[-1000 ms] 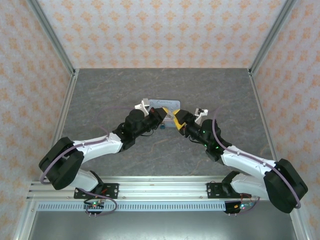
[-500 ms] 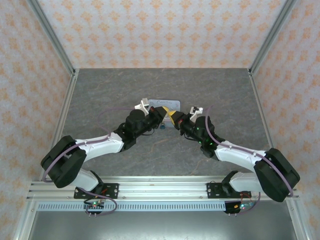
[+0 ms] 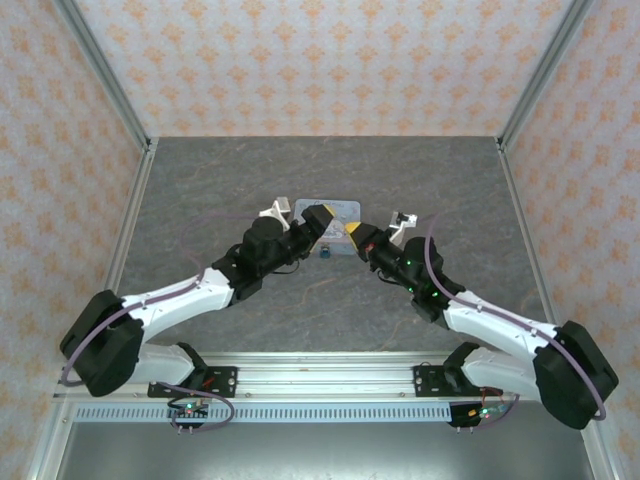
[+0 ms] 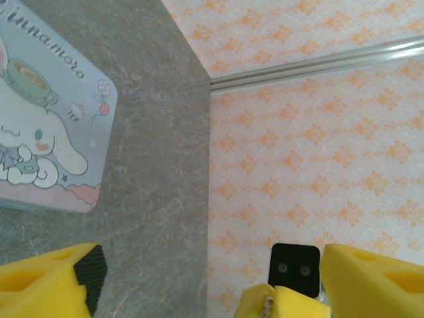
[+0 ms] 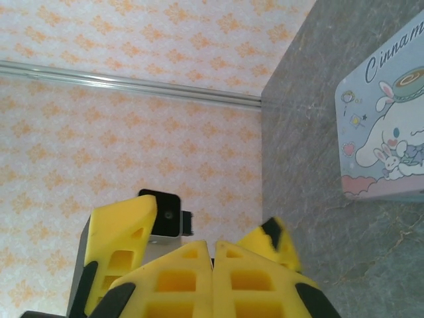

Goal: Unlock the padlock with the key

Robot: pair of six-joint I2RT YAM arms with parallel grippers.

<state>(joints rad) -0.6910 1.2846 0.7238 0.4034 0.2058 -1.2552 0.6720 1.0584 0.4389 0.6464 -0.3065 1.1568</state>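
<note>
Two arms hover by the padlock [image 3: 326,254]: left end effector [image 3: 318,222] apart, right end effector [image 3: 354,236] together. Looks pre-insertion; left should close at the right gripper's fingertips next.

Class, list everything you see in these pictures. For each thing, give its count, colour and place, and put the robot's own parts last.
tin: one, pale blue with a white cartoon figure, flat on the middle of the table
padlock: one, tiny, dark bluish, near side of the tin, between the grippers
table: one, grey, stone-patterned
walls: three, pale with orange pattern, left, back and right
left arm, right arm: two, black and white, reaching in from the near edge
left gripper: one, yellow, open, by the tin
right gripper: one, yellow, shut, facing the left gripper
</note>
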